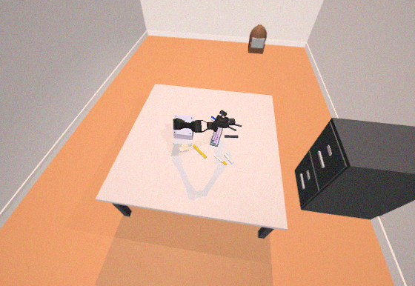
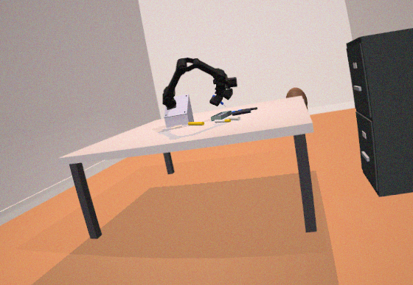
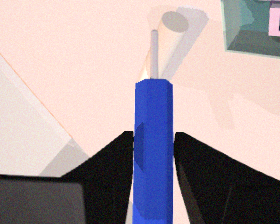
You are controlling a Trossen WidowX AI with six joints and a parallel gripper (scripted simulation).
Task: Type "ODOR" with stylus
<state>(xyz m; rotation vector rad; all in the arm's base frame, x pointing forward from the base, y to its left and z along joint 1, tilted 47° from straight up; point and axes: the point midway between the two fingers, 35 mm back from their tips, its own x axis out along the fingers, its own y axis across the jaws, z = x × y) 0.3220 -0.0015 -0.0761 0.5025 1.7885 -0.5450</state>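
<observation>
My gripper (image 3: 153, 141) (image 2: 219, 99) is shut on the blue stylus (image 3: 154, 112) (image 2: 222, 103). The stylus has a thin grey tip that points away from the fingers, and it is clear of the desk. The keyboard (image 1: 216, 138) (image 2: 221, 115) lies on the desk (image 1: 155, 176) (image 2: 147, 142), below and beside the gripper in the top and exterior views. Its green case with a pink key shows at the upper right corner of the wrist view (image 3: 245, 41). The stylus tip does not overlap the keyboard in the wrist view. No letters can be read.
A cream cylinder (image 3: 169, 42) lies beyond the stylus tip in the wrist view. A yellow marker (image 1: 199, 151) (image 2: 196, 123), a white-and-yellow one (image 1: 221, 160), a white one (image 1: 228, 158) and dark pens (image 1: 231, 136) (image 2: 241, 113) lie around the keyboard. The arm's box-shaped base (image 1: 183, 135) stands left.
</observation>
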